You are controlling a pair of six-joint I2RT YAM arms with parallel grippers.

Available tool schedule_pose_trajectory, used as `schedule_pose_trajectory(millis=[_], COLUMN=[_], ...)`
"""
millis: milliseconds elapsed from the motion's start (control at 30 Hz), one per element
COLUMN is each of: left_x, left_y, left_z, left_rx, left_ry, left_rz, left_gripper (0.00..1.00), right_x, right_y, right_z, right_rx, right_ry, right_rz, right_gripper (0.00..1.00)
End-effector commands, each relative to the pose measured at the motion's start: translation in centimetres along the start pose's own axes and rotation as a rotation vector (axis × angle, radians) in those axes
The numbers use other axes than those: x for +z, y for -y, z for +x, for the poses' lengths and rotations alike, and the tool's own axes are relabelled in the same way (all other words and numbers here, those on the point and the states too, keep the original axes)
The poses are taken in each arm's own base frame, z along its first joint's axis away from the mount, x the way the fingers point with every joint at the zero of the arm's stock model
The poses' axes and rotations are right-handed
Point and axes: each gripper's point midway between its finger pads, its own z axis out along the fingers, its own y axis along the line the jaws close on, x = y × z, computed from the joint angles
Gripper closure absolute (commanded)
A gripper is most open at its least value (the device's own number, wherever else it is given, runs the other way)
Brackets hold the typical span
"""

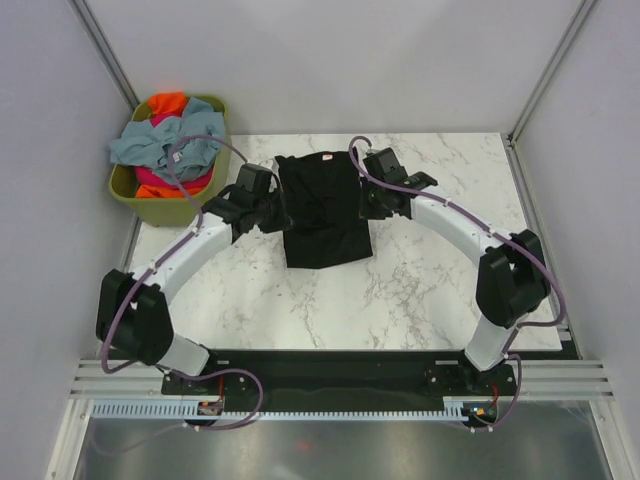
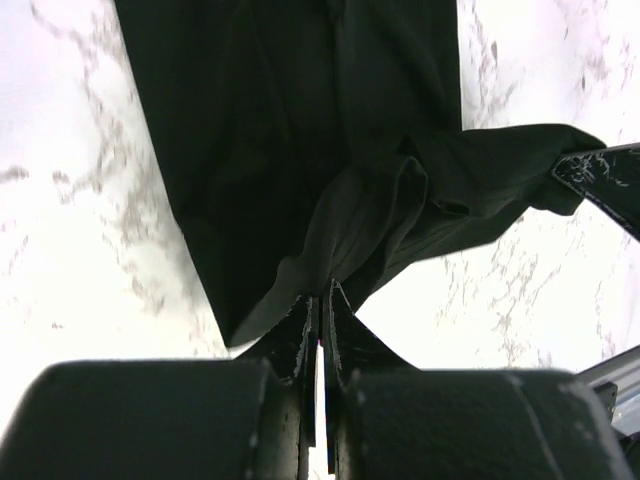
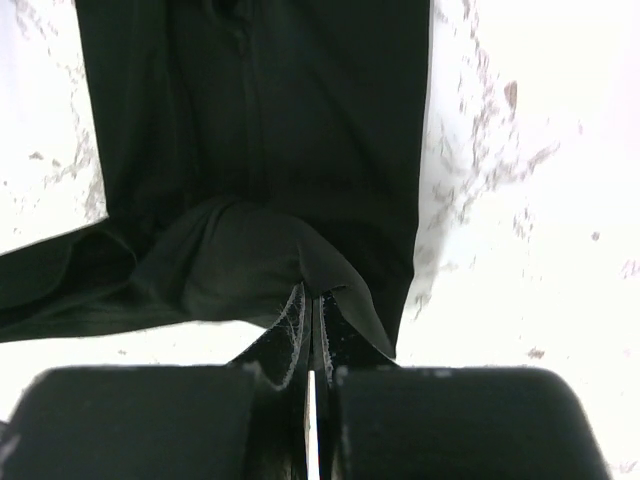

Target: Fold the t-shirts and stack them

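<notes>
pinching both sides of the black t-shirt (image 1: pixel 322 215) at once, the arms look to be on the hem-to-collar fold. the left gripper (image 2: pixel 320 292) is clenched on a bunched flap of black cloth at the shirt's edge on the left of the top view. the right gripper (image 3: pixel 312 290) is clamped the same way on the opposite flap. to do this well, i'd say both held corners should be carried together, side by side, toward the collar end, and laid flat before letting go. both arms should keep pace so the body doesn't drag or twist on the marble table (image 1: pixel 430 290). the shirt lies in the middle of the top view, its long axis running top to bottom of the frame. its collar and white tag (image 1: pixel 324 157) point toward the upper edge, the hem toward the lower. the other t-shirts (image 1: pixel 160 145) sit heaped in the green basket (image 1: pixel 150 210) at upper left.
</notes>
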Motion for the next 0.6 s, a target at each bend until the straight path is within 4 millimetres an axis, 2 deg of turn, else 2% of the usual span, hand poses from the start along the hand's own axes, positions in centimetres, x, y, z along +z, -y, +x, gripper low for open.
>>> schedule_pose_trajectory(millis=[0, 67, 133, 167, 200, 267, 300, 367, 500, 567], left_x=[1.2, 1.8, 3.4, 3.6, 4.7, 5.4, 6.5, 7.0, 8.3, 8.9], left_y=[1.0, 0.6, -0.2, 0.1, -0.4, -0.6, -1.1, -1.2, -1.9, -2.1], left_z=[-3.0, -4.5, -4.8, -5.5, -5.3, -6.3, -6.0, -6.9, -7.8, -8.7], left_rx=[0.076, 0.072, 0.054, 0.056, 0.051, 0.049, 0.044, 0.043, 0.039, 0.046], left_ry=[0.010, 0.025, -0.003, 0.003, -0.017, -0.011, -0.030, -0.024, -0.023, -0.013], left_rz=[0.070, 0.065, 0.052, 0.060, 0.048, 0.043, 0.031, 0.028, 0.015, 0.010], left_gripper=[0.98, 0.98, 0.98, 0.98, 0.98, 0.98, 0.98, 0.98, 0.98, 0.98], right_x=[0.4, 1.5, 3.0, 3.2, 4.2, 4.9, 5.8, 6.3, 8.0, 8.1], right_y=[-0.4, -0.3, 0.6, 0.6, 0.5, 0.6, 0.8, 0.8, 1.1, 0.9], right_z=[-2.7, -3.8, -4.0, -4.7, -4.3, -5.2, -4.9, -5.9, -6.5, -7.4], right_rx=[-0.031, -0.026, -0.014, -0.012, -0.010, -0.009, -0.008, -0.009, -0.002, 0.005], right_ry=[0.027, 0.025, 0.006, 0.017, -0.012, -0.011, -0.027, -0.019, -0.036, -0.028], right_rz=[-0.019, -0.022, -0.004, -0.005, -0.023, -0.030, -0.030, -0.039, -0.053, -0.080], right_gripper=[1.00, 1.00, 1.00, 1.00, 1.00, 1.00, 1.00, 1.00, 0.99, 0.99])
